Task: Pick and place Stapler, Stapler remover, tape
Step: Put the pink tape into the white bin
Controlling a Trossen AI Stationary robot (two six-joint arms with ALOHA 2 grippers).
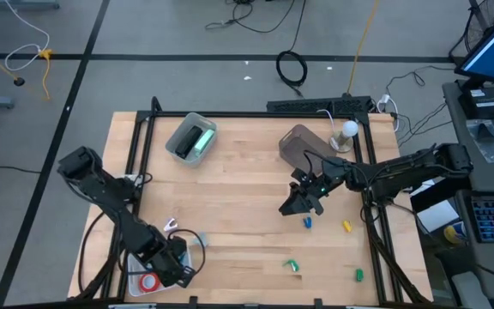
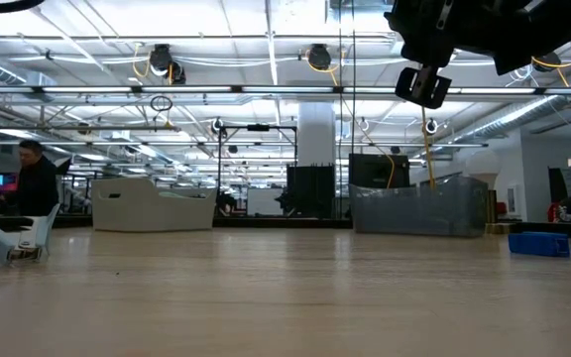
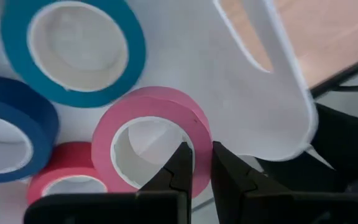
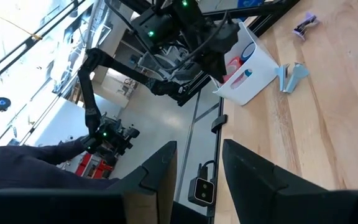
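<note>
Several tape rolls lie flat in a white bin [image 3: 253,81]: a teal one [image 3: 73,50], a dark blue one [image 3: 5,137] and a red one [image 3: 67,180]. My left gripper [image 3: 199,167] is over this bin [image 1: 148,279] at the table's near left corner, shut on a pink roll. My right gripper [image 1: 303,202] hangs open above the table right of centre, near a small blue piece [image 1: 308,222], and holds nothing; its fingers [image 4: 197,165] show a clear gap. I cannot pick out a stapler with certainty. My left gripper pinches the wall of the pink tape roll [image 3: 201,146] at the side nearest the bin's handle end, one finger [image 3: 180,165] inside the ring and the other outside. The fingers come from above, pointing down. The roll is held up off the bin floor, partly over the red roll.
A clear tub with a green object [image 1: 192,139] stands far left of centre, and a grey bin [image 1: 301,144] and a white ball-shaped thing [image 1: 348,130] sit at the far right. Small yellow [image 1: 347,227] and green [image 1: 292,265] pieces lie near right. A pale blue item [image 4: 289,76] sits beside the white bin.
</note>
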